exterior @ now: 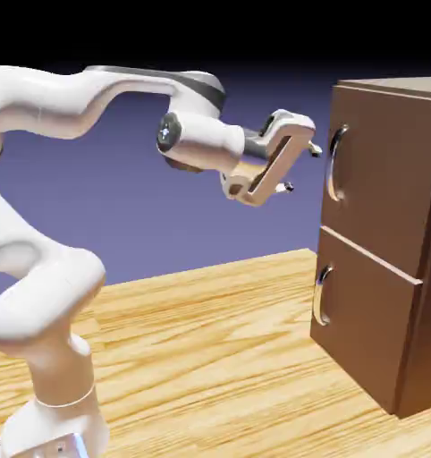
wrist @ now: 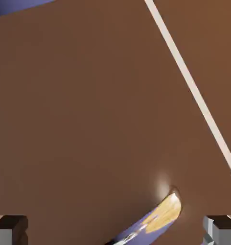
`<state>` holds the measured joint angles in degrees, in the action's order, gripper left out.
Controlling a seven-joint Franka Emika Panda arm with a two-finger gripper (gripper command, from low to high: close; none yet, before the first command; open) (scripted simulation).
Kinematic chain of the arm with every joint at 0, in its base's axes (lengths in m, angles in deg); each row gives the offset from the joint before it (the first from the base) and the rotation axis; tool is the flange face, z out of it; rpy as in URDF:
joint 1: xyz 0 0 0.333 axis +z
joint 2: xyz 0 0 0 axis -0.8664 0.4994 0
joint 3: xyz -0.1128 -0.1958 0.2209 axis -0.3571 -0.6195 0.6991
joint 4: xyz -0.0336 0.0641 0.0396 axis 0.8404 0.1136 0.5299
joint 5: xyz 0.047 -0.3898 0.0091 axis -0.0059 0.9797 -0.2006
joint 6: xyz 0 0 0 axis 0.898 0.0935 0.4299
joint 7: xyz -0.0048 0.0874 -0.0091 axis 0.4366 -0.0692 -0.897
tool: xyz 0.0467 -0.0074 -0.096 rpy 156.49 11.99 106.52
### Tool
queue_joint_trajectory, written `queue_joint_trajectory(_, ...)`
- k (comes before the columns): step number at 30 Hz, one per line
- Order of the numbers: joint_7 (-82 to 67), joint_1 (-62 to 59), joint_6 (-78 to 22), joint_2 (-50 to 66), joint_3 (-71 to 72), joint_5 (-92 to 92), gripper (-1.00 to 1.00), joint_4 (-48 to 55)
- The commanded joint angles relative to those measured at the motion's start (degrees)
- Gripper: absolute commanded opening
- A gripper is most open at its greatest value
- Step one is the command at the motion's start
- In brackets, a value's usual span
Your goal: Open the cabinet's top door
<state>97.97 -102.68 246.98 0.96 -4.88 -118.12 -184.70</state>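
From where I'm standing, the cabinet (exterior: pixel 380 179) is looming largest, rising at the exterior view's right, on the right-hand part of the wooden surface (exterior: pixel 210 358). The white arm (exterior: pixel 40 295) is standing at the exterior view's left and reaching across toward it. The top door (exterior: pixel 380 170) is sitting flush above the lower panel (exterior: pixel 362 313), a pale seam (exterior: pixel 371 253) running between them, so it is looking closed. Its curved silver handle (exterior: pixel 333 165) is running upright near the door's edge nearest the arm.

The end effector (exterior: pixel 303 169) is hanging just short of that handle, its fingertips standing wide apart and gripping nothing. In the hand view the handle is showing low, between the tips and slanting, so the hand seems to be rolled against it.

The step in hand, as I judge it, is lining up. I'd be wanting the fingers to straddle the bar squarely, one on each side, and to ease forward without knocking the door face before closing. Pinching only the bar's end could let it slip. Once it is gripped, the pull should be following the door's swing in an arc rather than going straight back.

The surface is showing light, streaky grain, and behind everything a plain blue-violet backdrop (exterior: pixel 165 241) is darkening to black at the top.
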Motion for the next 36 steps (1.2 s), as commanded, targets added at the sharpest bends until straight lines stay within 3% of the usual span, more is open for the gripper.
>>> queue_joint_trajectory(1,0.9,-1.0,-0.2,-0.3,1.0,-2.5,0.00,0.4)
queue_joint_trajectory(21,19.2,-20.4,-5.0,-5.6,20.2,-52.3,0.00,8.5)
queue_joint_trajectory(29,18.7,-31.7,-5.5,-2.5,28.2,-54.6,0.00,17.1)
queue_joint_trajectory(30,18.7,-31.7,-5.5,-2.5,28.2,-54.6,-1.00,17.1)
queue_joint_trajectory(36,7.8,-21.4,-8.0,6.7,20.2,-54.6,-1.00,13.2)
